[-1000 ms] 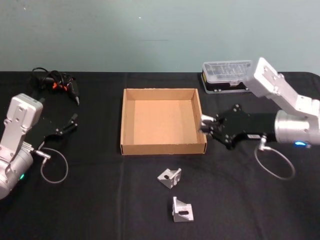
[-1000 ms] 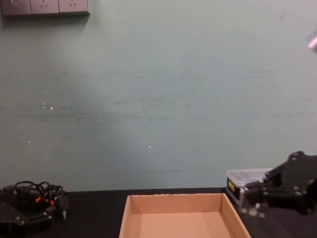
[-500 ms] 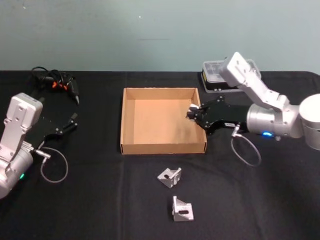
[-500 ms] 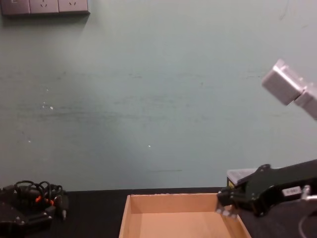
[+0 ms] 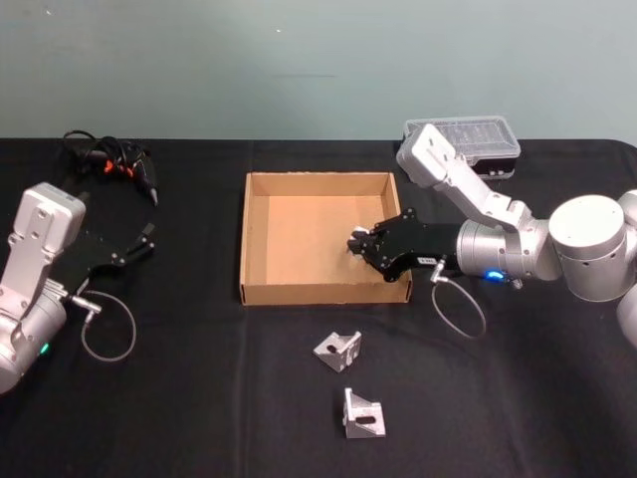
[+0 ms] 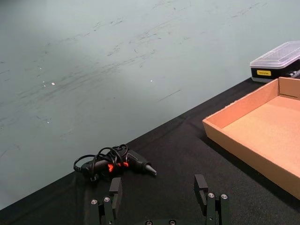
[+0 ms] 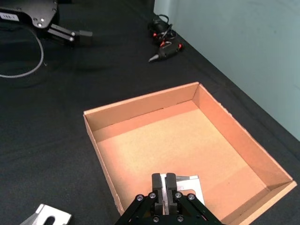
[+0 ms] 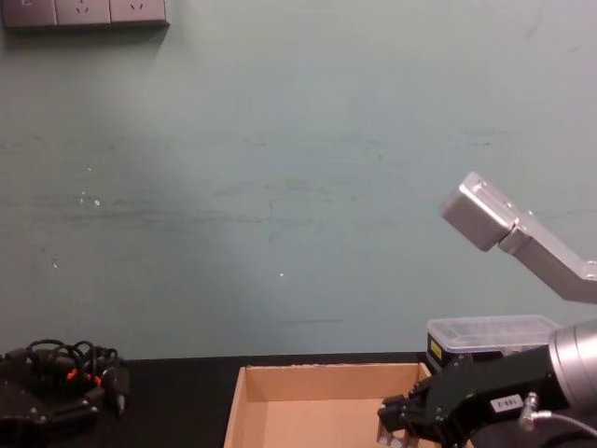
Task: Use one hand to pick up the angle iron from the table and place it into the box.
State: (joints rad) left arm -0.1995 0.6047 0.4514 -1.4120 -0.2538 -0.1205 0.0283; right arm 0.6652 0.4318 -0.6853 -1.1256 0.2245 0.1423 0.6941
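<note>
1. The right gripper (image 5: 355,242) reaches in over the right wall of the box (image 5: 318,295), with its arm crossing that wall near the box's front right corner
2. Its fingers are pressed together on a silver angle iron (image 7: 190,186), gripping one flange while the other flange sticks out to the side
3. The angle iron is inside the box's walls, over the right half of the floor and nearer the front wall than the back; whether it touches the cardboard floor cannot be told
4. The rest of the box floor is bare cardboard, and the box sits in the middle of the table (image 5: 199,388), closer to the back edge than the front
5. A second angle iron (image 5: 338,351) lies on the table just in front of the box's front wall, near its middle
6. A third angle iron (image 5: 362,415) stands nearer the table's front edge, apart from the second one
7. The left gripper (image 6: 158,185) is parked low near the table's left edge, well away from the box, with its fingers spread apart and nothing between them
8. A clear-lidded plastic organiser case (image 5: 463,139) sits at the table's back edge, behind the box's back right corner
9. A black and orange hand tool with a coiled cable (image 5: 114,164) lies near the table's back edge, left of the box
</note>
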